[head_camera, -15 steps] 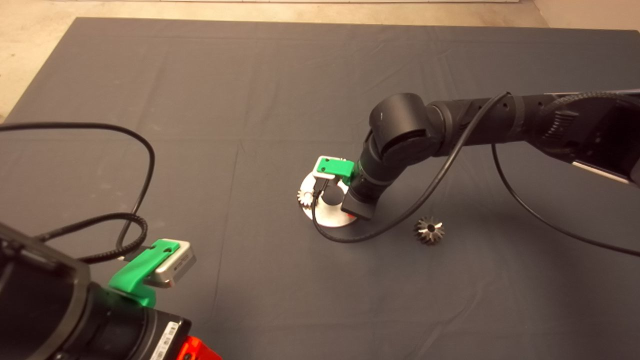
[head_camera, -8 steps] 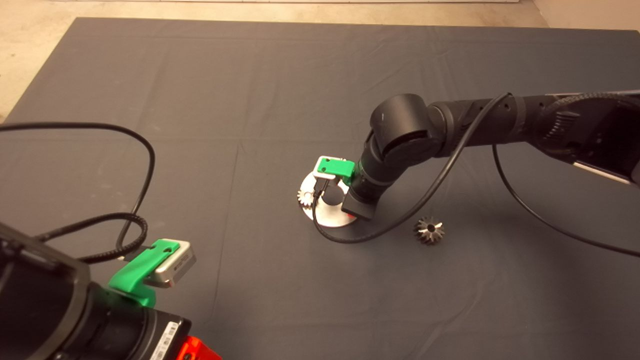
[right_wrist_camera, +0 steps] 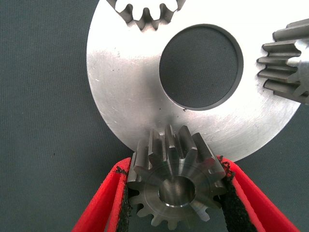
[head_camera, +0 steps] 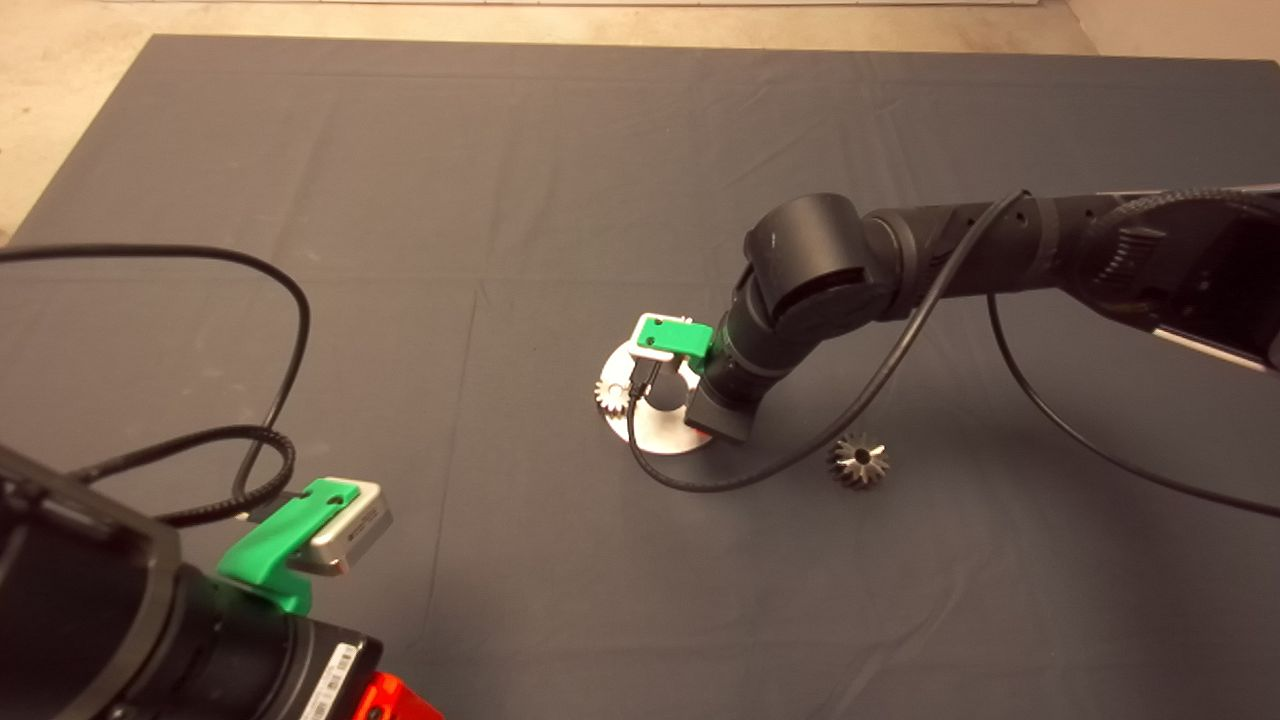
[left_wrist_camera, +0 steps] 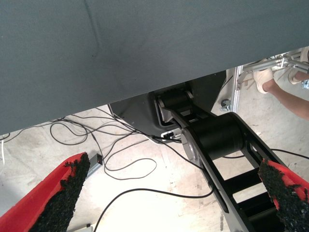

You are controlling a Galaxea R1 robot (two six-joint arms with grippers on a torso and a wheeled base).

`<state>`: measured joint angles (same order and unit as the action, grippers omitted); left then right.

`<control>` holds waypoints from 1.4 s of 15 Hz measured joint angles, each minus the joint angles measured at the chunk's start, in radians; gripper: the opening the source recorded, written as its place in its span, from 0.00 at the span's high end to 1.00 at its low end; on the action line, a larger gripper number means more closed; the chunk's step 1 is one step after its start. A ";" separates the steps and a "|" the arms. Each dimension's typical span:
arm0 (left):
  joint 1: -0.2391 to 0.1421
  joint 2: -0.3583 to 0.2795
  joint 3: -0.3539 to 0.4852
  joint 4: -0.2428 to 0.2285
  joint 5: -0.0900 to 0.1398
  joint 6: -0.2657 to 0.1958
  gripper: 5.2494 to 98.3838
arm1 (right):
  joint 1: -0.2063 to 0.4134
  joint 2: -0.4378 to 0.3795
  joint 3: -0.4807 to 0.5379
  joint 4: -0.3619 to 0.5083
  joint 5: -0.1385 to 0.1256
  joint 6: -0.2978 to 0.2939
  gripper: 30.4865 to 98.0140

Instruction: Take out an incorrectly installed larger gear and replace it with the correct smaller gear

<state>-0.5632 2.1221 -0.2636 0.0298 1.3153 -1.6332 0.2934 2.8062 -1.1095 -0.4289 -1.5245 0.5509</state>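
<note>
The right wrist view shows my right gripper (right_wrist_camera: 176, 169) shut on the smaller gear (right_wrist_camera: 176, 191), a silvery fine-toothed gear with a centre hole. It is held at the rim of a round silver plate (right_wrist_camera: 125, 96) with a big centre hole. I cannot tell whether it touches the plate. Two more small gears sit at the plate's rim, one (right_wrist_camera: 145, 12) across the hole and one (right_wrist_camera: 287, 63) to the side. From above, the right arm (head_camera: 800, 270) covers part of the plate (head_camera: 660, 435). The larger gear (head_camera: 858, 462), dark with flaring teeth, lies alone on the mat to the plate's right.
My left gripper (left_wrist_camera: 175, 164) is parked at the mat's lower left corner, its fingers wide apart over floor, cables and a black stand. A person's leg and shoe (left_wrist_camera: 270, 79) show beyond the mat edge. A black cable (head_camera: 760, 470) loops between plate and larger gear.
The right arm has shifted slightly to the right and nearer over the plate, still holding the smaller gear. The larger gear and the left arm have not moved.
</note>
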 measured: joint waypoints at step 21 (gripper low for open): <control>0.000 0.000 0.000 0.000 -0.007 0.000 0.08 | -0.014 0.000 -0.007 -0.003 -0.001 0.019 0.82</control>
<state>-0.5632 2.1221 -0.2636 0.0298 1.3079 -1.6332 0.2789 2.8058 -1.1164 -0.4315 -1.5253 0.5700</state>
